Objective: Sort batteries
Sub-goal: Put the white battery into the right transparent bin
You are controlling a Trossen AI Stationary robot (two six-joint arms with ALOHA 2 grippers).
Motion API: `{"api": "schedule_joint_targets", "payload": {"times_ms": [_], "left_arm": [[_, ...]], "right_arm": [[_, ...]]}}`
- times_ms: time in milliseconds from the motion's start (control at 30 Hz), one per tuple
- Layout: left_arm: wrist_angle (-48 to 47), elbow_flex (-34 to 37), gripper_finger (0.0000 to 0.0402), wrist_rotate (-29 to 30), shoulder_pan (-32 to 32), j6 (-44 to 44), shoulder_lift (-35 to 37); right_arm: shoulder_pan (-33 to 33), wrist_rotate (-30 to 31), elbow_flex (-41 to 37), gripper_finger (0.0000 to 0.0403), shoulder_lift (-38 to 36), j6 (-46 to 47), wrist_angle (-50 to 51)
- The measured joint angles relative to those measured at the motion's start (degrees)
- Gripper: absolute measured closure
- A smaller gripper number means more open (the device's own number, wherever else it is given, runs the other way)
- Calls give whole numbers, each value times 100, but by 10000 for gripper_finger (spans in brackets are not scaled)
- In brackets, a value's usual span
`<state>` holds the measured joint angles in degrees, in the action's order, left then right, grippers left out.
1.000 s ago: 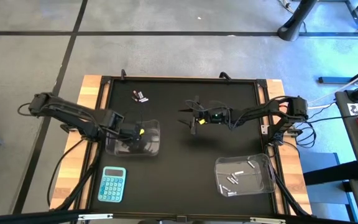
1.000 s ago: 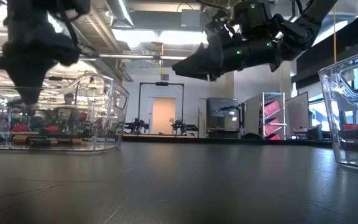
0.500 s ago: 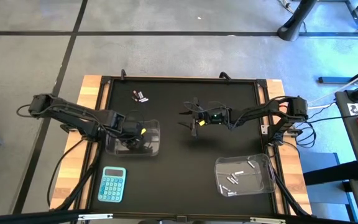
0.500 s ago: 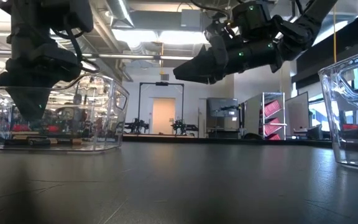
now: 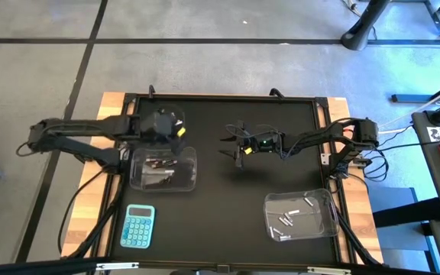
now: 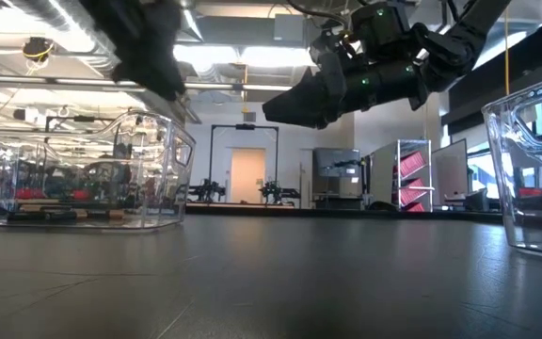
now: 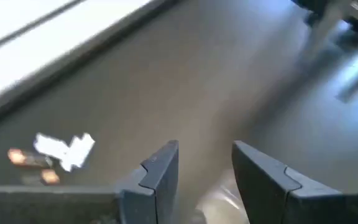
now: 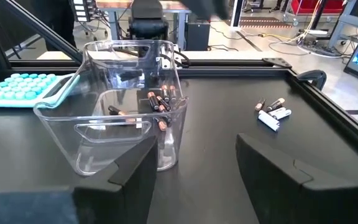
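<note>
Loose batteries (image 7: 61,151), silvery-white ones and dark ones with reddish ends, lie in a small cluster (image 8: 271,112) on the black mat near its far left. My left gripper (image 7: 204,168) hangs open and empty above the mat just beside them (image 5: 166,122). A clear tub (image 5: 163,169) nearer the front holds dark batteries (image 8: 159,106). Another clear tub (image 5: 300,214) at the front right holds silvery batteries (image 5: 285,218). My right gripper (image 5: 235,147) hovers open and empty over the middle of the mat (image 8: 194,168).
A blue calculator (image 5: 138,227) lies at the front left, near the left tub. The mat's raised black frame (image 5: 220,97) runs along the far edge. Bare mat lies between the two tubs and under my right gripper.
My left gripper has opened low over the left tub, then risen out of it and swung toward the table's far edge, ending above the loose batteries. My right gripper has kept still.
</note>
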<state>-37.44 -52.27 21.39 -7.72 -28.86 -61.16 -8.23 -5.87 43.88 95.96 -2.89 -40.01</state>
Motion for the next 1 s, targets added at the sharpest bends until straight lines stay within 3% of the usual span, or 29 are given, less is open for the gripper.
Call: {"api": "schedule_joint_targets", "payload": {"times_ms": [233, 367, 533, 1000], "left_arm": [[87, 17, 263, -1153, -2131, 1430, -925], [403, 16, 263, -1949, -2995, 2106, -1680], [289, -189, 263, -2232, -3300, 3035, -2610], [152, -562, 263, -2214, -3704, 3441, -3838]], "right_arm": [[0, -24, 0, 186, 0, 149, 0], [0, -24, 0, 186, 0, 159, -2], [0, -22, 0, 186, 0, 159, -2], [0, -22, 0, 186, 0, 157, -2]]}}
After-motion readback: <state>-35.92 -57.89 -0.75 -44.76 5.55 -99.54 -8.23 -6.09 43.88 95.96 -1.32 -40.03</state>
